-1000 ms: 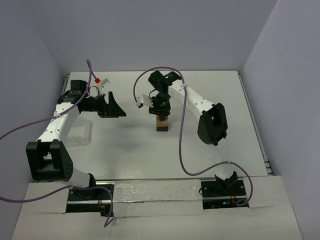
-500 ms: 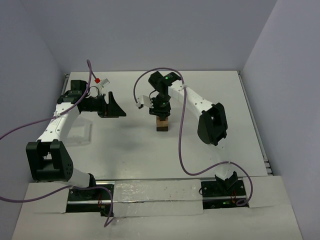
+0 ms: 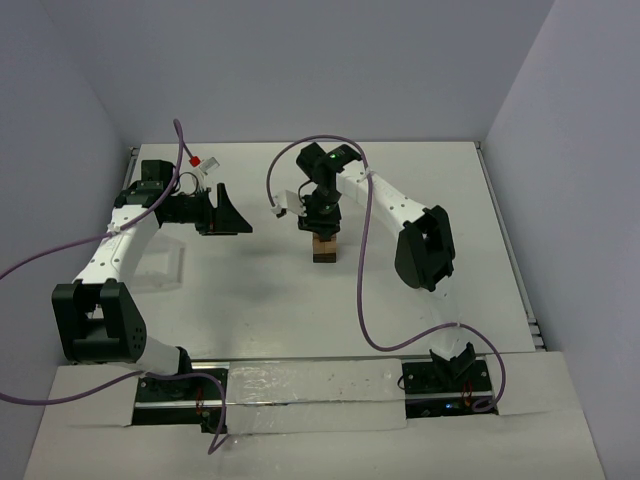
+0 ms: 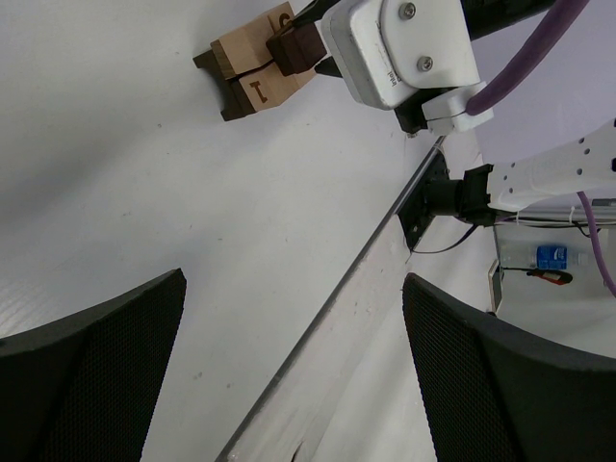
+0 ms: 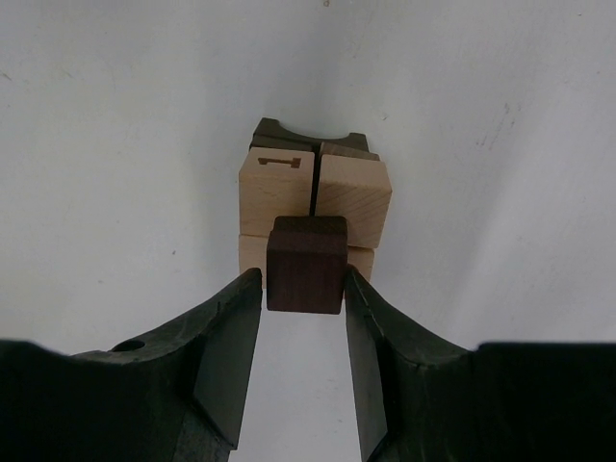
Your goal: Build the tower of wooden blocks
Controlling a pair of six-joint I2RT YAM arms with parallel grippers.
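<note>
- Nothing has visibly moved over the last second: the right claw is just opening around a dark block at the top of the tower, mid-scene.
- Left claw gapes wide, empty, well left.
- Release has begun.

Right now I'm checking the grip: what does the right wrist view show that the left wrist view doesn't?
Only the right wrist view shows both fingers of the right pincer loosened at opposite sides of the dark block. Only the left wrist view shows the left pincer open with nothing between its fingers, the right arm's white housing and the table edge. Both show the dark block at the tower of tan and dark blocks.
</note>
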